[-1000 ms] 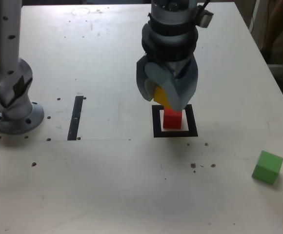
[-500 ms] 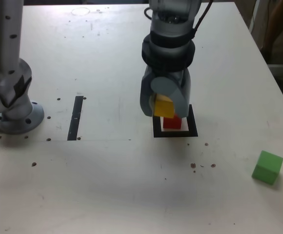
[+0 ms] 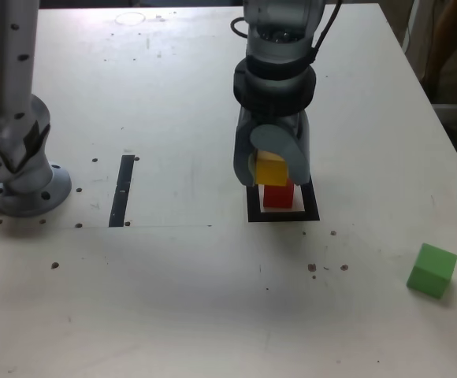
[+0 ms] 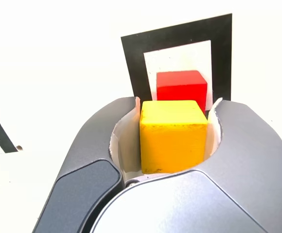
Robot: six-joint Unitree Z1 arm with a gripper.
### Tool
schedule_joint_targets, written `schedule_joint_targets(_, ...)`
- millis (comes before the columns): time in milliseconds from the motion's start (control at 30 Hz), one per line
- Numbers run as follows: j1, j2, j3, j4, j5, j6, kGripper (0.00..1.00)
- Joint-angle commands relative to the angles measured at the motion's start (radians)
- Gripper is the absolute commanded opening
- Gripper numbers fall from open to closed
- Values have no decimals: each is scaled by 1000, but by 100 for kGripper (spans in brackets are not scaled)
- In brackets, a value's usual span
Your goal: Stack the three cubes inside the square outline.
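The claw [image 4: 174,138] grips the yellow cube [image 4: 173,136] between its two curved jaws, which press on opposite faces. Over the last second the cube has swung from a tilted pose, already above the stack spot, to a squared-up pose directly over the red cube [image 3: 277,195]. In the exterior view the yellow cube [image 3: 272,168] now sits level right above the red one; whether the two touch I cannot tell, since the claw hides the seam. The wrist view shows the red cube [image 4: 181,89] just past the yellow one and a little off its line, so the alignment looks close but perhaps not exact.

By my reading this is the placing of the second cube, with release as the likely next step; any offset could leave the yellow cube overhanging when the jaws part.

The red cube rests inside the white centre of the square outline [image 3: 252,197], below the claw. The outline's black frame [image 4: 131,63] shows past the claw in front and to the right in the exterior view.

Further off, the green cube [image 3: 432,269] lies on the table [image 3: 173,299], well apart from the claw toward the exterior view's right and nearer that camera, untouched. A narrow black strip [image 3: 122,190] lies well off on the exterior view's left, and beyond it stands the arm's base [image 3: 20,169]. Nothing on the table blocks the way to the green cube.
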Motion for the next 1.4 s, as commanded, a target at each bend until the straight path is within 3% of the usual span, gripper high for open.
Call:
schedule_joint_targets(0, 4, -8, 2, 3, 4, -1, 28)
schedule_joint_targets(233, 8, -7, -1, -2, 12, -1, 29)
schedule_joint_targets(700, 8, 3, -1, 6, 20, -1, 45)
schedule_joint_targets(1100, 8, 29, 0, -20, 29, 10, 52)
schedule_joint_targets(1233, 8, 29, -1, -20, 36, 12, 62)
schedule_joint_targets(1367, 8, 21, 5, -9, 43, 13, 80)
